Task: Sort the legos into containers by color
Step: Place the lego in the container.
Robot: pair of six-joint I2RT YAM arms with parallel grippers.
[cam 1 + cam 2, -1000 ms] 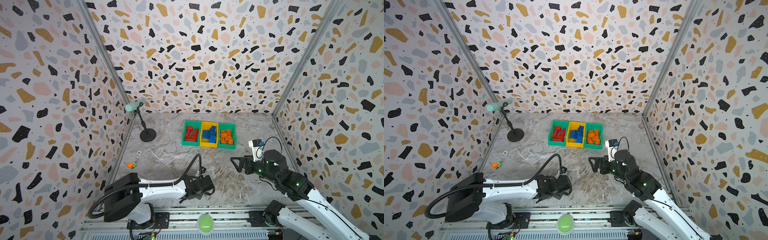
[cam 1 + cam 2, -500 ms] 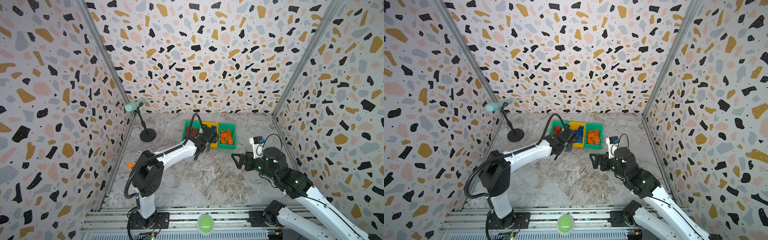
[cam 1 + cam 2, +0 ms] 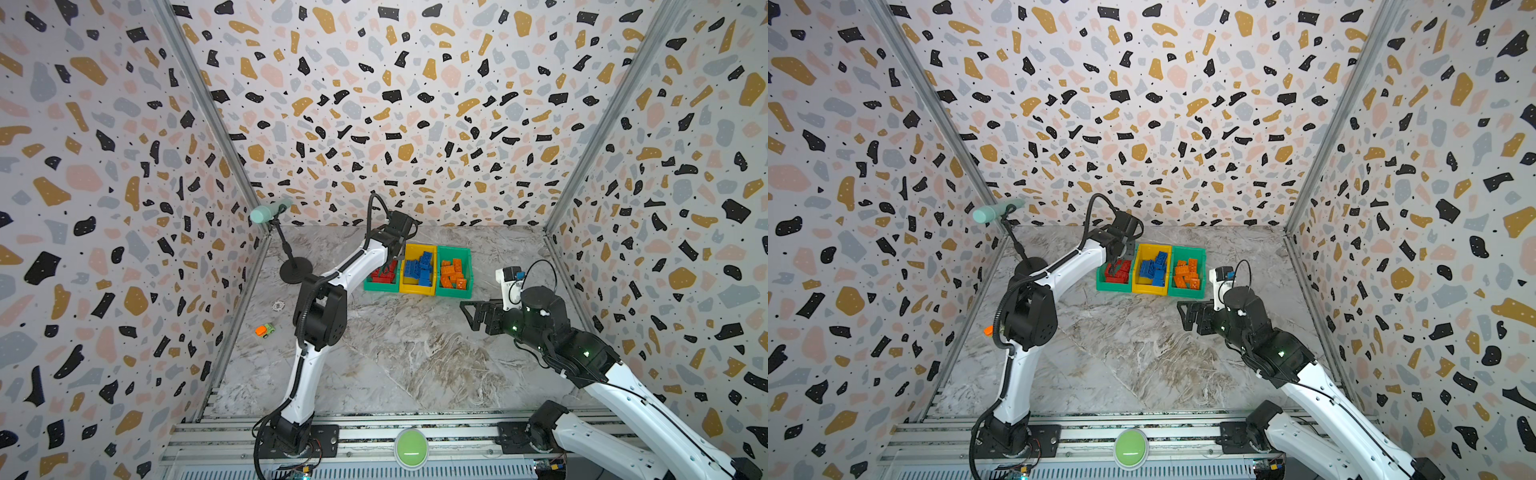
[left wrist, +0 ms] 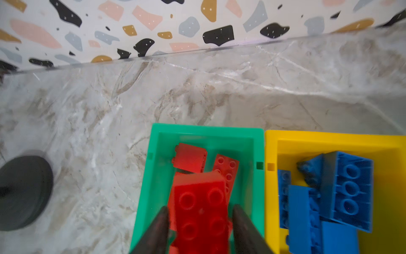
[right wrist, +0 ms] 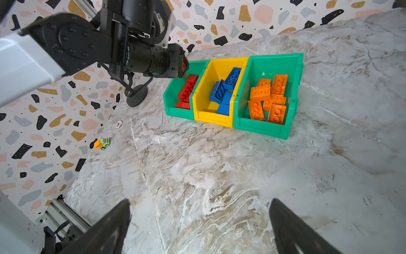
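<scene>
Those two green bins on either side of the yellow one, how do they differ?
The red-brick bin holds only red bricks, the orange-brick bin only orange bricks. The left gripper hangs over the red-brick bin with a red brick between its fingers; nothing is above the orange-brick bin. Both are green, open-topped and flank the yellow bin.

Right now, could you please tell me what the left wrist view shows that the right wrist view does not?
Only the left wrist view: a close look at the red brick between the left gripper's fingers, over the red-brick bin; whether it is gripped, I cannot tell.
Only the right wrist view: the orange-brick bin, the toy car, a white disc, and the right gripper, open over the table.
Both: the red-brick bin, the yellow bin of blue bricks, the black stand base.
</scene>
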